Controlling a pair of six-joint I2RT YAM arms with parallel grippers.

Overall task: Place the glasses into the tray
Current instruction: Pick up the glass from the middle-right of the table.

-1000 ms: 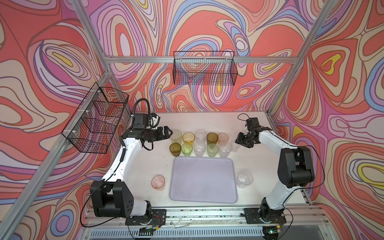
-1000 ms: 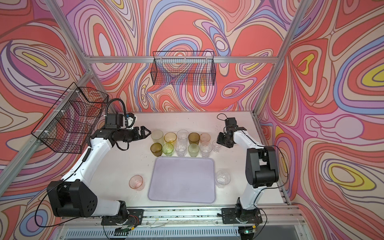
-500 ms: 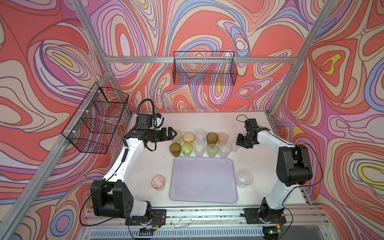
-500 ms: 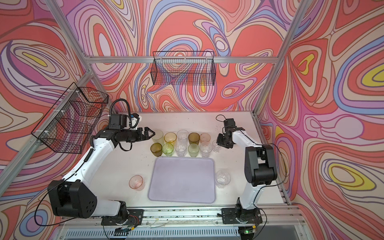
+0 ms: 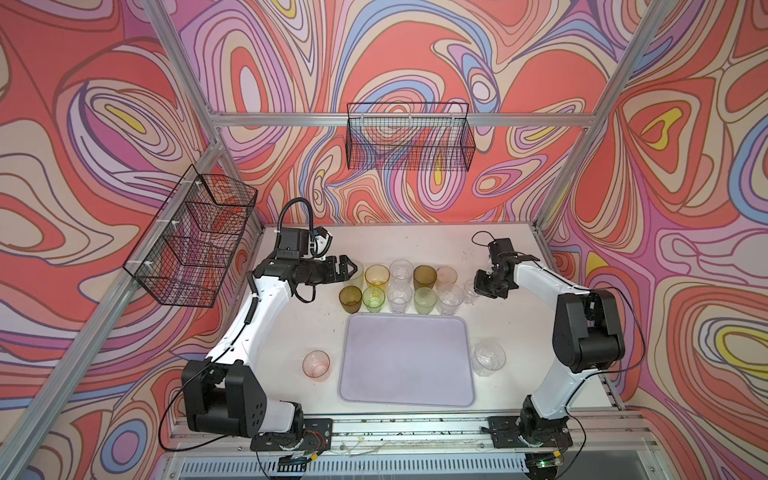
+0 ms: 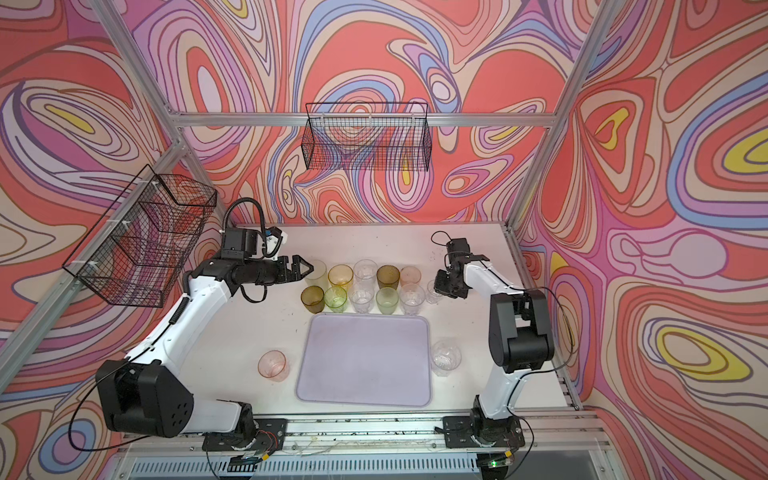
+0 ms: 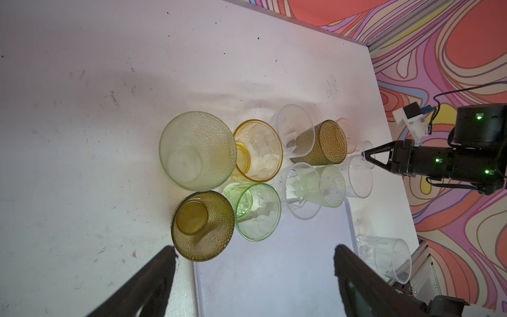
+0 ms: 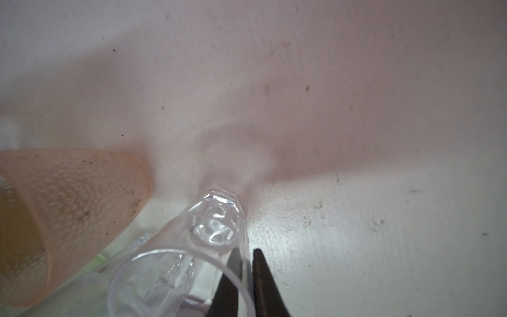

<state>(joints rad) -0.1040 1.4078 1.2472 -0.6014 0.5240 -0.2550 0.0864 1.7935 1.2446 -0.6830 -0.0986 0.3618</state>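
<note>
Pink glass (image 8: 71, 208) beside clear glass (image 8: 197, 241); right gripper (image 8: 246, 256) pinching

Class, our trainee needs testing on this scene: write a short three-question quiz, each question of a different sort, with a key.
1. True or false: the tray holds a glass.
2. The right end effector is: A open; B shut on a clear glass; C shut on nothing.
3. Fill in: the lone glass on the robot's left of the tray is coloured ____.
Key: 1 false; 2 B; 3 pink.
</note>
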